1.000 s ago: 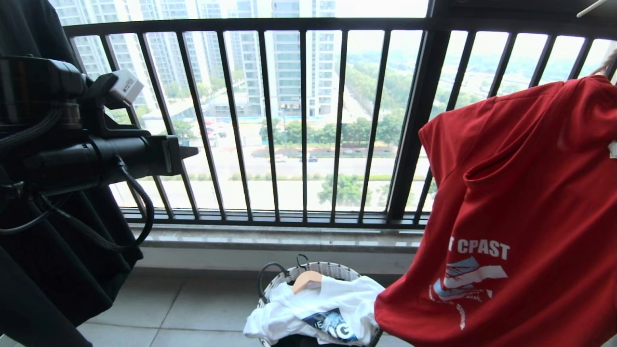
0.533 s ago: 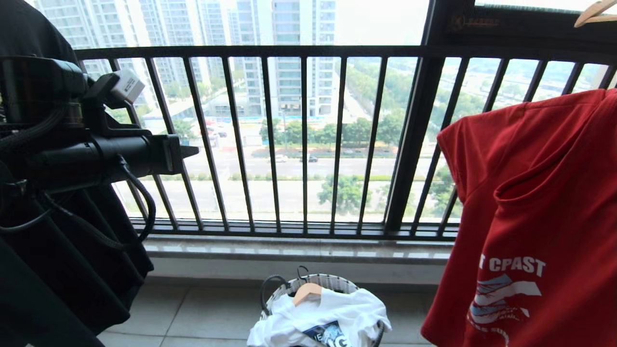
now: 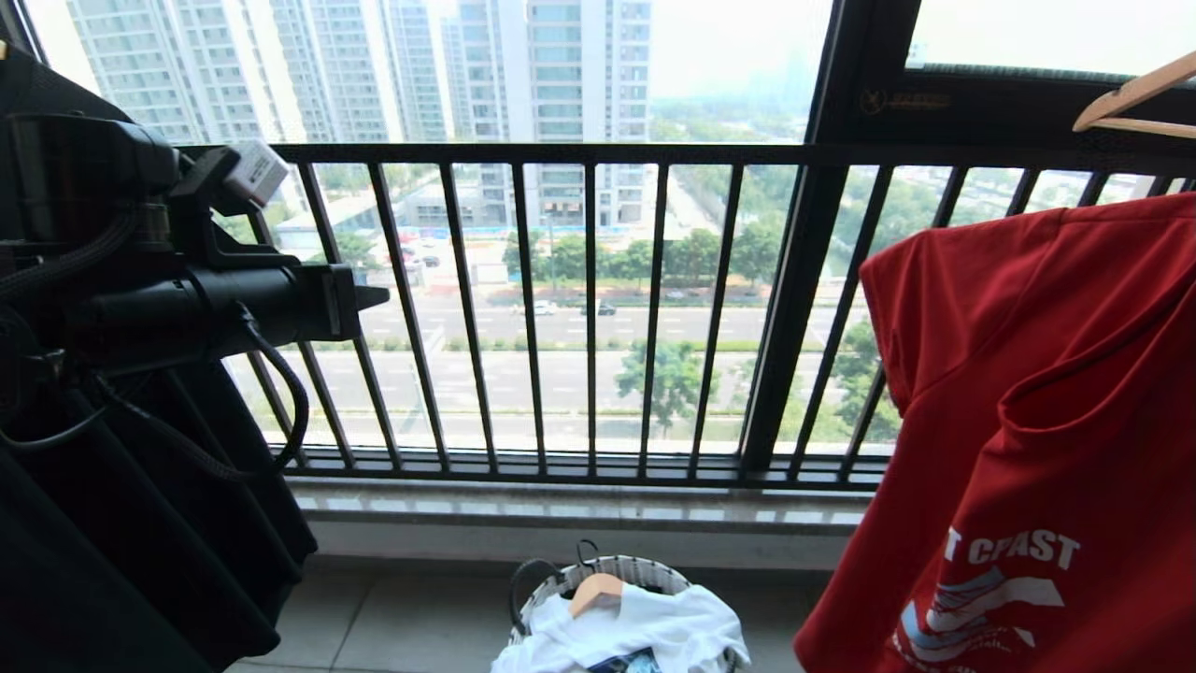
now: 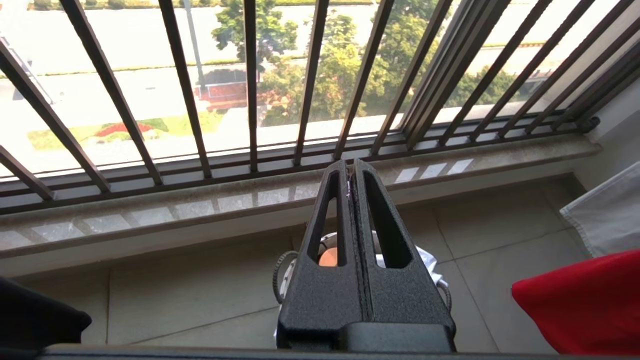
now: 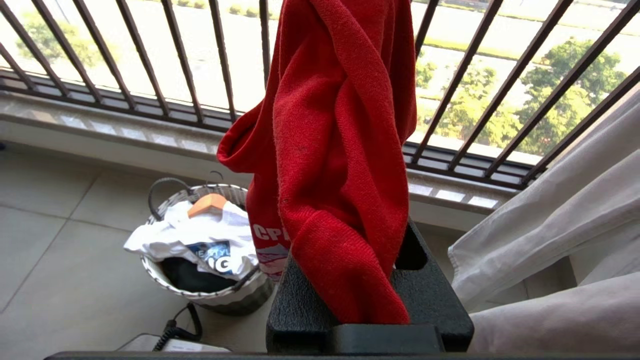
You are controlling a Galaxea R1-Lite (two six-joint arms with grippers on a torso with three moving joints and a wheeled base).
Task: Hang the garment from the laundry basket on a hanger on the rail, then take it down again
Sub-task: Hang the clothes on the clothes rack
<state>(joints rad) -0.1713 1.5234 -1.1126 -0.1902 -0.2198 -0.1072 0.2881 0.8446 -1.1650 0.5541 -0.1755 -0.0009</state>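
The garment [image 3: 1046,393], a red T-shirt with white lettering, hangs in the air at the right of the head view, its top out of frame. In the right wrist view my right gripper [image 5: 357,235] is shut on a bunched fold of the garment [image 5: 340,150], which covers the fingertips. My left gripper [image 3: 378,297] is held level at the left, shut and empty, pointing at the window bars; its fingers [image 4: 350,165] are pressed together. The laundry basket [image 3: 645,565] stands on the floor below, between the two arms. The rail is out of view.
A white printed T-shirt [image 3: 654,636] and a wooden hanger [image 3: 595,589] lie in the basket. Black clothing [image 3: 140,523] hangs at the left behind my left arm. A dark barred window railing [image 3: 589,308] runs ahead. Another wooden hanger [image 3: 1131,98] shows top right. Pale fabric [image 5: 550,235] hangs near the right arm.
The whole picture has slid downward, so the camera has risen. The red garment now sits further right in view and clear of the basket. The left gripper keeps its place in view.
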